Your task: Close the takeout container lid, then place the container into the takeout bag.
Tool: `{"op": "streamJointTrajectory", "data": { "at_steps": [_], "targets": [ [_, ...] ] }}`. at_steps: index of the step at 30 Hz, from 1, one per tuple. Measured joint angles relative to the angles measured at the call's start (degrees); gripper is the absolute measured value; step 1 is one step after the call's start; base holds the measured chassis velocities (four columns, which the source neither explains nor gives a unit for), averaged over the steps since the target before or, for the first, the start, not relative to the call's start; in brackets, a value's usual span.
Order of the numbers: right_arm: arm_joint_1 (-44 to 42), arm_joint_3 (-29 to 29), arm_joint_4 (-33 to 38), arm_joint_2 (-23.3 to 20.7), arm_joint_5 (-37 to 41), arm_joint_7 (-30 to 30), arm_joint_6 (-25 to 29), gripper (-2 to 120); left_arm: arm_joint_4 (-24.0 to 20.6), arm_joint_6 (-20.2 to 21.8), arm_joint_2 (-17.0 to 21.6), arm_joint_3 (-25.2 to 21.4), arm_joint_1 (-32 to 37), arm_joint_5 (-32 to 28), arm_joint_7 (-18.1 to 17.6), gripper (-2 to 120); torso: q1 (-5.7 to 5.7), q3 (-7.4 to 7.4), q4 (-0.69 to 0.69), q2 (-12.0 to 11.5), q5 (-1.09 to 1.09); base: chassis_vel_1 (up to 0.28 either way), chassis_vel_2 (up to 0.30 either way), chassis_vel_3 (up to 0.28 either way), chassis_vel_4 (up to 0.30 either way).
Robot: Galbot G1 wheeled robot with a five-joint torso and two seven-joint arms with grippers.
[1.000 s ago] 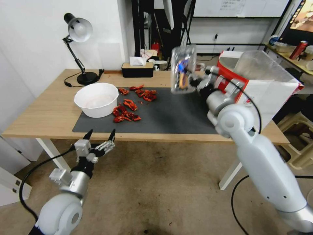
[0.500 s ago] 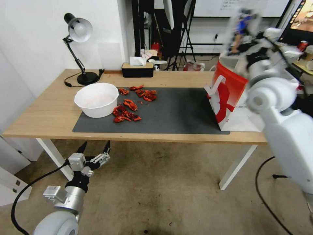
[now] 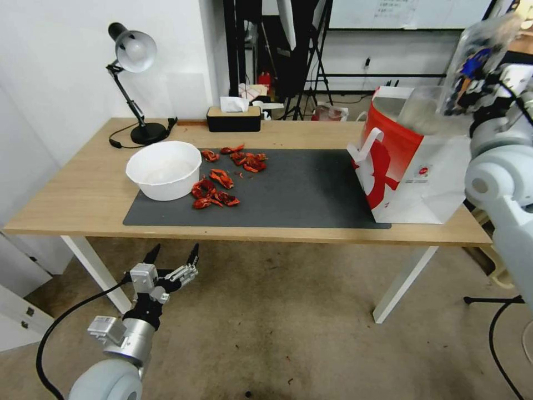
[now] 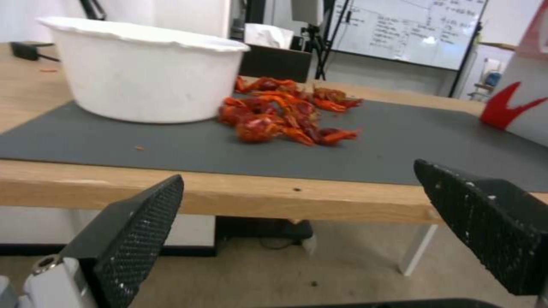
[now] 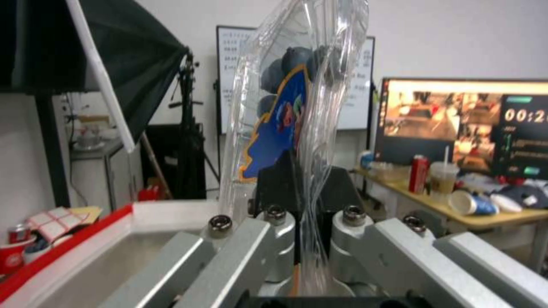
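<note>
The right gripper (image 3: 482,89) held the shut container (image 3: 476,61) above the bag (image 3: 413,161), upper right; lowering came next. The left gripper (image 3: 173,260) hung wide, lower left.

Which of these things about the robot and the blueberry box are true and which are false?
1. The right end effector is shut on the takeout container. True.
2. The takeout container is already resting inside the takeout bag. False: it is held in the air above the bag's open top.
3. The left end effector is open and holds nothing. True.
4. The left end effector is over the white bowl. False: it hangs below the table edge, in front of it.
5. The red crayfish pieces lie on the dark mat beside the white bowl. True.
</note>
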Motion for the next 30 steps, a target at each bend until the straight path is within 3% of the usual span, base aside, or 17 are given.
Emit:
{"op": "streamJointTrajectory", "data": {
  "at_steps": [5, 21, 30],
  "targets": [
    [-0.8, -0.3, 0.2, 0.9, 1.0, 0.7, -0.6, 4, -0.2, 0.2, -0.6, 0.9, -0.1, 0.2, -0.1, 100, 0.00, 0.00, 0.01, 0.0, 0.00, 0.000, 0.000, 0.000, 0.000],
    [-3.8, 0.0, 0.5, 4.3, 2.9, 2.5, -1.2, 62, 0.2, 0.2, 0.0, 0.8, 0.1, 0.1, -0.7, 100, 0.00, 0.00, 0.00, 0.0, -0.02, 0.000, 0.000, 0.000, 0.000],
    [-3.2, -0.4, 0.7, 4.7, 4.4, -0.4, 1.4, 98, 0.2, 0.3, -0.1, 0.8, 0.1, 0.1, -0.9, 100, 0.00, 0.00, -0.01, 0.0, 0.00, 0.000, 0.000, 0.000, 0.000]
  ]
}}
